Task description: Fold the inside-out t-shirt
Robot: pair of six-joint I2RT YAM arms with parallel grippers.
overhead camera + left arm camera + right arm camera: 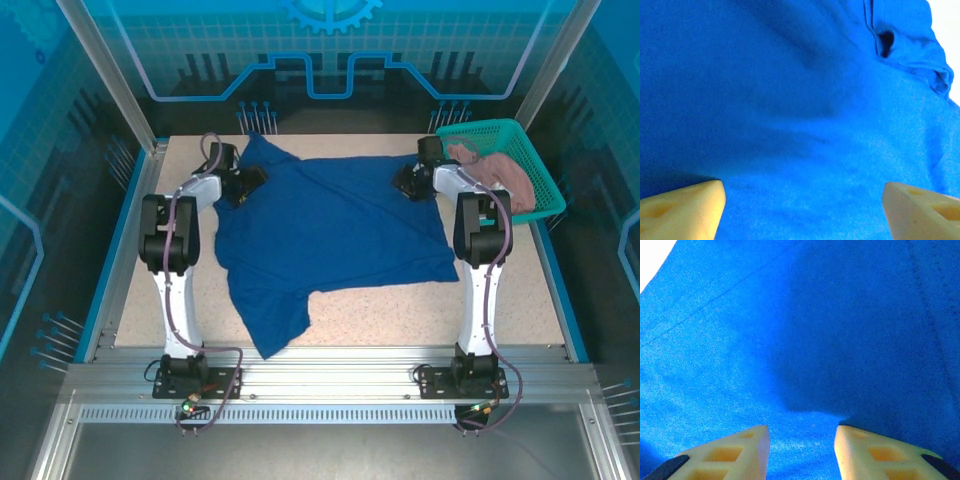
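The blue t-shirt (330,230) lies spread on the counter (400,320), plain face up. Its far edge runs left to right, with one tool at each end. Nearly all the cloth sits on the near side of both tools, so any fold has to bring that far edge toward you.

A loose flap trails off at the near left, closer to the left arm. Both arms are stretched far out and their wrists are bent down over the cloth.

Your left tool (243,185) is at the far left corner, spread wide with nothing between its fingers (685,205). Your right tool (410,182) is at the far right corner, only partly open, with flat fabric showing in the gap. It seems to grip nothing, though I can't tell whether its tips touch the cloth.

The green basket (535,175) stands just right of it.
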